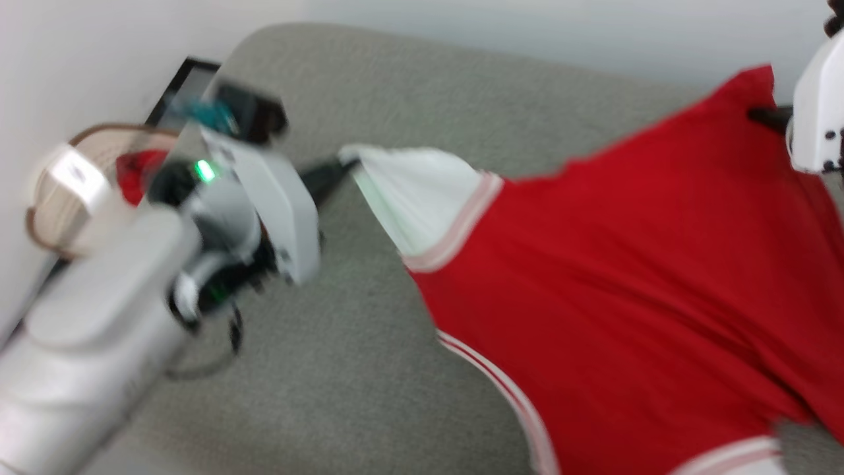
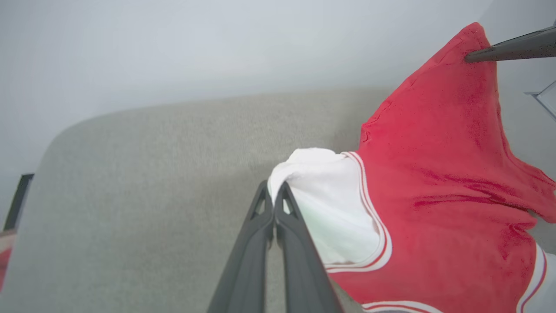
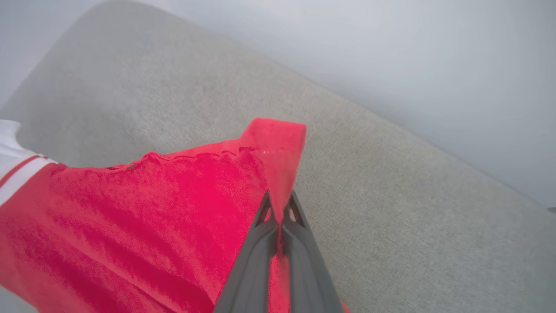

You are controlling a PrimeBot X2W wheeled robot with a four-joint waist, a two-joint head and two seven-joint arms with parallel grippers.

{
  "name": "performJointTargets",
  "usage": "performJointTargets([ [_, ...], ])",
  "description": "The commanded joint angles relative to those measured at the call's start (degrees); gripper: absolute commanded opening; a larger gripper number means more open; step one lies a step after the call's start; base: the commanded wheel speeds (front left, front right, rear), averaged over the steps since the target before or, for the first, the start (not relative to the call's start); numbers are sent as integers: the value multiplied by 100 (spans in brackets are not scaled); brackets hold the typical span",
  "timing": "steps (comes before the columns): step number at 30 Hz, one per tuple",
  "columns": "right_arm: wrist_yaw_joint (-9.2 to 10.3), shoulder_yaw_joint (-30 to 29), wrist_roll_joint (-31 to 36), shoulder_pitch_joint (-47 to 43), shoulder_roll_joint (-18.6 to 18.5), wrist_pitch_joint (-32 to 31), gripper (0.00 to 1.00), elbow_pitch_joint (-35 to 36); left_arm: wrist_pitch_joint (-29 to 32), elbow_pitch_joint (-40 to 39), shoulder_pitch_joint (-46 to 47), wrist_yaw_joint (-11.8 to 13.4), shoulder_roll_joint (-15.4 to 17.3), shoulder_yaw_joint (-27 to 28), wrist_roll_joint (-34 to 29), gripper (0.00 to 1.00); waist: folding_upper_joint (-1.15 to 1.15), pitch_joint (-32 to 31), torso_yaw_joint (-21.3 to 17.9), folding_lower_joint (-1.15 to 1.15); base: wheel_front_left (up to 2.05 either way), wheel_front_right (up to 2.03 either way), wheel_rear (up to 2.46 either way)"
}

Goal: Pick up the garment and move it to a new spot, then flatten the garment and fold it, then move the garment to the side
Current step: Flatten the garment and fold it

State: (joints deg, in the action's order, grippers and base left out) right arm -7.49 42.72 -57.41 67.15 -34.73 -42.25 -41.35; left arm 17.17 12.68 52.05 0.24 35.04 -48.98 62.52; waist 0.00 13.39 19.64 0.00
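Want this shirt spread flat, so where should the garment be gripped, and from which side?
By two far-apart edges, as now: the left gripper pinches the white sleeve tip from its outer end, the right gripper pinches the red corner. The garment hangs stretched between them, so it should open out.

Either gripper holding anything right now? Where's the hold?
Both hold the garment: left gripper pinches the white sleeve's tip, right gripper a red corner of the body.

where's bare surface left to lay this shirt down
Bare grey surface lies between the left arm and the garment's striped hem, and along the far edge by the wall. Crowded: the right side, spanned by the garment stretched between the left gripper and right gripper; the left corner, by the basket.
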Motion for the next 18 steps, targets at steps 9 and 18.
performJointTargets([
  [9, 0, -34, 226, 537, 241, 872, 0, 118, 536, 962, 1675, -314, -41, 94, -410, 0, 0, -779, -823, 0, 0, 0, 0],
  [18, 0, -275, 716, 1061, 704, 1879, 0, -244, 204, 2055, 2946, -500, -226, 98, -993, 0, 0, -1087, -1261, 0, 0, 0, 0],
])
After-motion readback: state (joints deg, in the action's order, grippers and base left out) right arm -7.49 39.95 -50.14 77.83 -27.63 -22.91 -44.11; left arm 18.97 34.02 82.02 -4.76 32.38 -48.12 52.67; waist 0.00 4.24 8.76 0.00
